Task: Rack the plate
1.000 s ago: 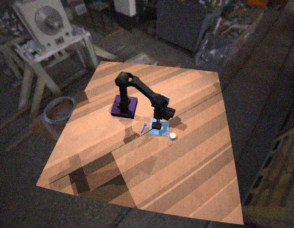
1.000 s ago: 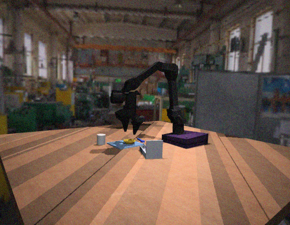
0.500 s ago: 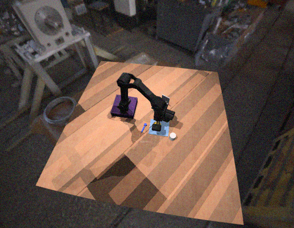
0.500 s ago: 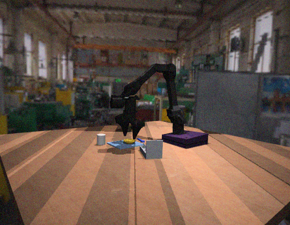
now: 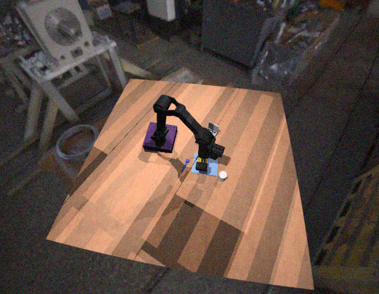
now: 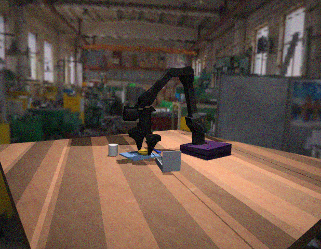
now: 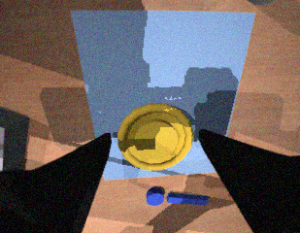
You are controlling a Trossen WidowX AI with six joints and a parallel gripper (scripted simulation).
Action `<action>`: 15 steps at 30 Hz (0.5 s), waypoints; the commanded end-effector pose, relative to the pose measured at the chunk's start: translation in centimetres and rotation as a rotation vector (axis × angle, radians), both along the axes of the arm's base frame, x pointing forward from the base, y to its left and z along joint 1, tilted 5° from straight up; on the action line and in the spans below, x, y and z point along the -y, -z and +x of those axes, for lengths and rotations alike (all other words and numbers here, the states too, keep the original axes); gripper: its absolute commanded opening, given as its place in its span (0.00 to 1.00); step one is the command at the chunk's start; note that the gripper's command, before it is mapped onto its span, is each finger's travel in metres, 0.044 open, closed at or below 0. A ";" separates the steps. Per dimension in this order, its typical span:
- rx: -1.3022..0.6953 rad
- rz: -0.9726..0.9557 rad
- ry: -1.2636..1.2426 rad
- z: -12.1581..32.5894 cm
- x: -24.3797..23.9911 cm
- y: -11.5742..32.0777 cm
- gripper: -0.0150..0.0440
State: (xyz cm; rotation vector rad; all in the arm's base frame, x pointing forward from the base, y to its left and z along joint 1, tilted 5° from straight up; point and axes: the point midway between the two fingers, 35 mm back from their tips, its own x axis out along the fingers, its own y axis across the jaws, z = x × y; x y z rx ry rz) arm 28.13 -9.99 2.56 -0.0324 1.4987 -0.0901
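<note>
A small yellow plate (image 7: 154,144) (image 5: 200,160) (image 6: 142,152) lies flat on a light blue mat (image 7: 198,44) (image 5: 212,171) (image 6: 128,155). My gripper (image 7: 155,135) (image 5: 200,166) (image 6: 144,150) is open and points straight down over the plate, one finger on each side of it, with the tips just above the mat. The plate is between the fingers. The grey dish rack (image 5: 213,128) (image 6: 170,161) stands on the table a short way from the mat, toward the arm's side. Its corner shows at the left edge of the wrist view (image 7: 9,136).
A blue spoon (image 7: 181,198) (image 5: 185,164) (image 6: 156,150) lies on the table just off the mat's edge. A white cup (image 5: 222,175) (image 6: 112,149) stands beside the mat on the other side. The arm's purple base (image 5: 168,140) (image 6: 206,150) sits behind.
</note>
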 end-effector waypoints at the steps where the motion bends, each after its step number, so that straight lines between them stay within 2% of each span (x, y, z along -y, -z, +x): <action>1: 0.000 0.003 -0.006 0.0 0.0 0.4 0.93; 3: 0.000 0.003 -0.006 0.0 0.0 0.4 0.86; 9: 0.000 0.003 -0.006 0.0 0.0 0.4 0.86; 15: 0.000 0.003 -0.006 0.0 0.0 0.4 0.79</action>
